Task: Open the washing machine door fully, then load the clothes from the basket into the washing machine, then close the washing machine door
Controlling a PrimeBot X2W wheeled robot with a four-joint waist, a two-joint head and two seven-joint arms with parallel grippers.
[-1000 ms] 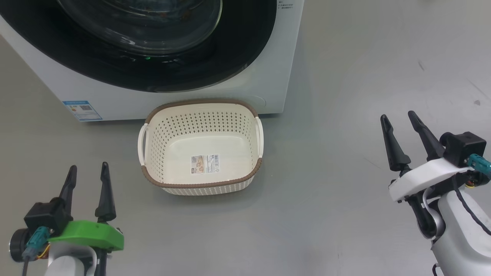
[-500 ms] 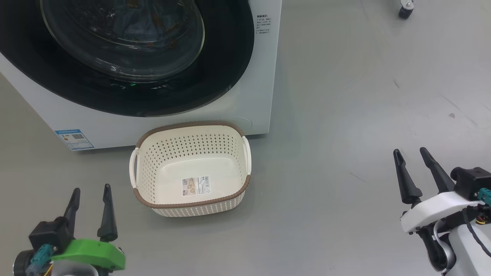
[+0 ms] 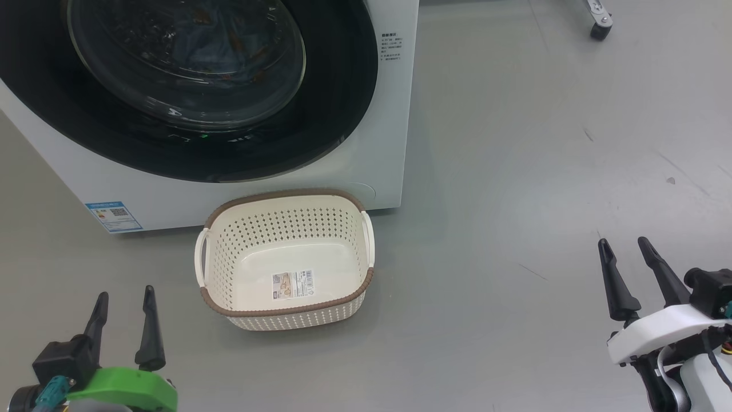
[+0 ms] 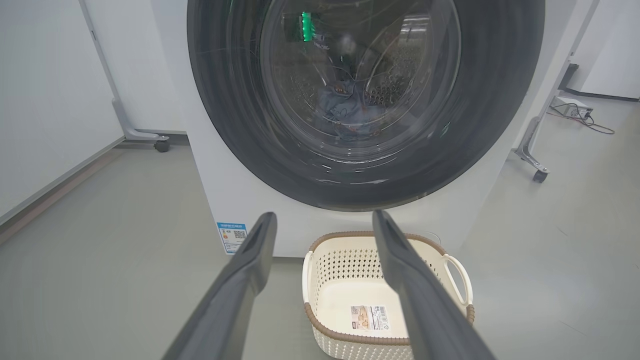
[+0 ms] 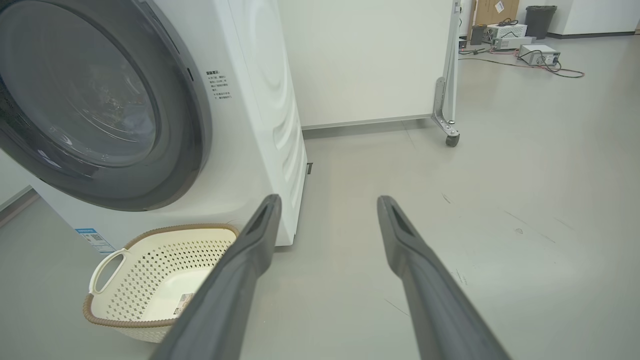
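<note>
left gripper (image 3: pixel 126 292) and right gripper (image 3: pixel 621 240) point forward, flanking the basket (image 3: pixel 286 323) (both spread wide, empty)

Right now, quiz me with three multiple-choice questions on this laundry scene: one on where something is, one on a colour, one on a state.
1. Where is the basket?
A. On the floor in front of the washing machine
B. On top of the washing machine
C. On a shelf

2. What colour is the basket's rim?
A. Green
B. Brown
C. Blue

3. How is the washing machine's door?
A. Shut
B. Wide open
C. Taken off

Answers:
1. A, it stands on the grey floor below the door.
2. B, a brown band runs round its top.
3. A, the black door lies flat on the front, with the clothes behind its glass.
</note>
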